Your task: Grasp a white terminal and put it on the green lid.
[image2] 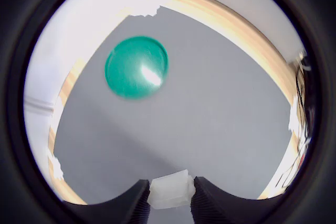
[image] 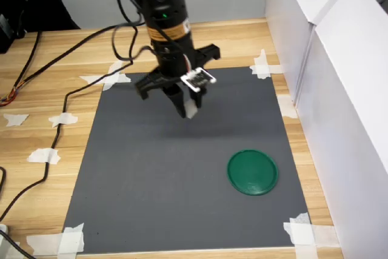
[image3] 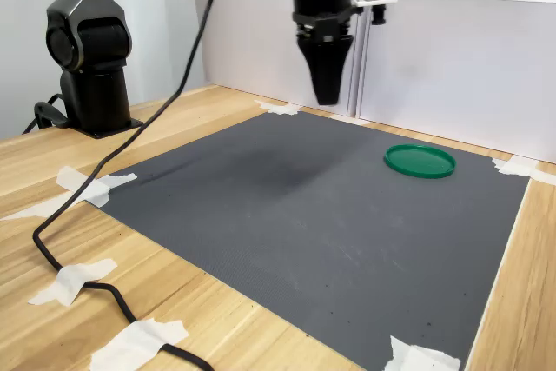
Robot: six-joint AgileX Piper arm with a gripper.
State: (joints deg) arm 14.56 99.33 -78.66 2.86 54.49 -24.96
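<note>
Pincer [image2: 169, 195] clamped on the white terminal [image2: 169, 190]; in the wrist view the two black fingers [image2: 131, 205] press against its opposite ends, the block filling the gap between them; its long axis runs from one finger to the other, roughly level across the fingertips; ridged face too blurred to read. In the first exterior view the terminal shows only as a pale blur at the fingertips [image: 191, 110]; in the second exterior view the pincer [image3: 327, 93] hides it. Pincer points straight down and hangs in the air above the dark grey mat [image: 182, 174], clear of its surface, a soft shadow beneath.

Green lid [image: 253, 172] lies flat on the mat, well apart from the pincer, toward the first exterior view's lower right; nothing on it; bare mat between the two, nothing in the way.

Mat fixed to the wooden counter [image: 36, 107] by white tape scraps [image: 262, 65] at its corners; more scraps hold a black cable [image: 57, 125] along the counter on the first exterior view's left; white wall panels [image: 339, 89] stand along the right; arm's black base [image3: 89, 49] at the second exterior view's left.
</note>
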